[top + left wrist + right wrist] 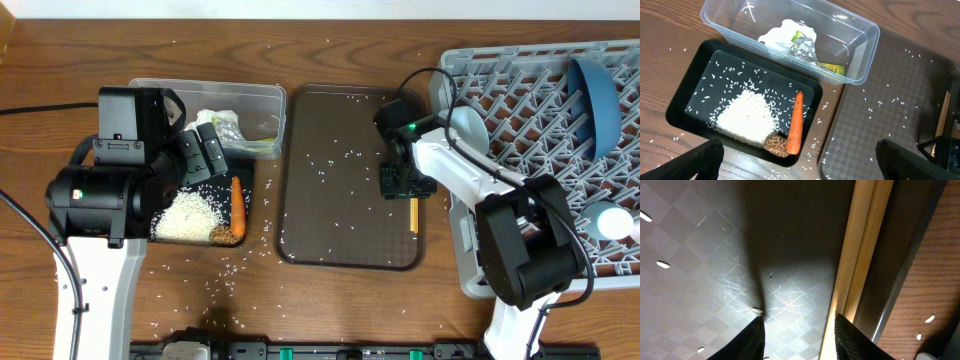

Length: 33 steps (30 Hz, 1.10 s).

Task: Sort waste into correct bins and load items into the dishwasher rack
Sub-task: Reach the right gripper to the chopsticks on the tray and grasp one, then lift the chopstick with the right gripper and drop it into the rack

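The right gripper points down at the brown tray, partly open beside 2 chopsticks; the left gripper hovers wide open above where the clear tub meets the black tray.

Tub behind bin tray — serving tray between these and rack, chopsticks on it.

Desk: brown wood, loose rice grains scattered.
Tub: clear; holds tissue and wrapper.
Black tray: rice pile, carrot, brown lump.
Brown tray: stray grains; chopsticks by its right edge.
Right fingers: over the chopsticks' middle.
Left fingers: above where tub meets black tray.
Rack: grey; blue plate, white bowl, light-blue cup.
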Motion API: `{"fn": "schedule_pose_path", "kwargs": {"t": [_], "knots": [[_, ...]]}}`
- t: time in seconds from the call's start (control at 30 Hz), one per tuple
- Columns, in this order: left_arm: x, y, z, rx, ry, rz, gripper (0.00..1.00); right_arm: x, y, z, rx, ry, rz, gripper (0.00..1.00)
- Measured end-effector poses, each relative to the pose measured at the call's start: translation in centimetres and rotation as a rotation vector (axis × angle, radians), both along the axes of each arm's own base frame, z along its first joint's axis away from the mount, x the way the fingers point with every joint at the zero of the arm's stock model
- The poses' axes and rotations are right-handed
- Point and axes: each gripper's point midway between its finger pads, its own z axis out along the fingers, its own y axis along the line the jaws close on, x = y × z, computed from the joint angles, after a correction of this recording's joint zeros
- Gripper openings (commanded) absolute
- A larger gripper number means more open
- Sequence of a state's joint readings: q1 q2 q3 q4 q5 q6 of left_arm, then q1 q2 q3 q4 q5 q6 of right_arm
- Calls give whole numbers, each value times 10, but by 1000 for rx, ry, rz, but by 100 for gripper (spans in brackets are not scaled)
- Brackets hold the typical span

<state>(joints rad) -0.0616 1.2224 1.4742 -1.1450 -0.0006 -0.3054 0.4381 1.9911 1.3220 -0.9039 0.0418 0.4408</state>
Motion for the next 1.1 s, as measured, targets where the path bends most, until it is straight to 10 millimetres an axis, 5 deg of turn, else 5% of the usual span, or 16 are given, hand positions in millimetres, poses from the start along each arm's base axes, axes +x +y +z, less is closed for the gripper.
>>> {"fn": "schedule_pose_path", "kwargs": {"t": [0.2, 0.5, 0.57, 0.67, 0.8, 1.1], "knots": [[0, 0, 0, 0, 0, 0, 98, -1, -1, -2, -10, -29, -7, 46], [0, 0, 0, 1, 0, 1, 98, 3, 29, -4, 153, -44, 126, 53], [0, 1, 0, 2, 0, 2, 98, 3, 29, -4, 153, -46, 118, 35], [0, 1, 0, 3, 0, 2, 98, 3, 28, -4, 146, -45, 77, 29], [0, 1, 0, 2, 0, 2, 98, 3, 26, -5, 136, -44, 43, 2], [0, 1, 0, 3, 0, 2, 98, -6, 29, 13, 172, -34, 75, 1]]}}
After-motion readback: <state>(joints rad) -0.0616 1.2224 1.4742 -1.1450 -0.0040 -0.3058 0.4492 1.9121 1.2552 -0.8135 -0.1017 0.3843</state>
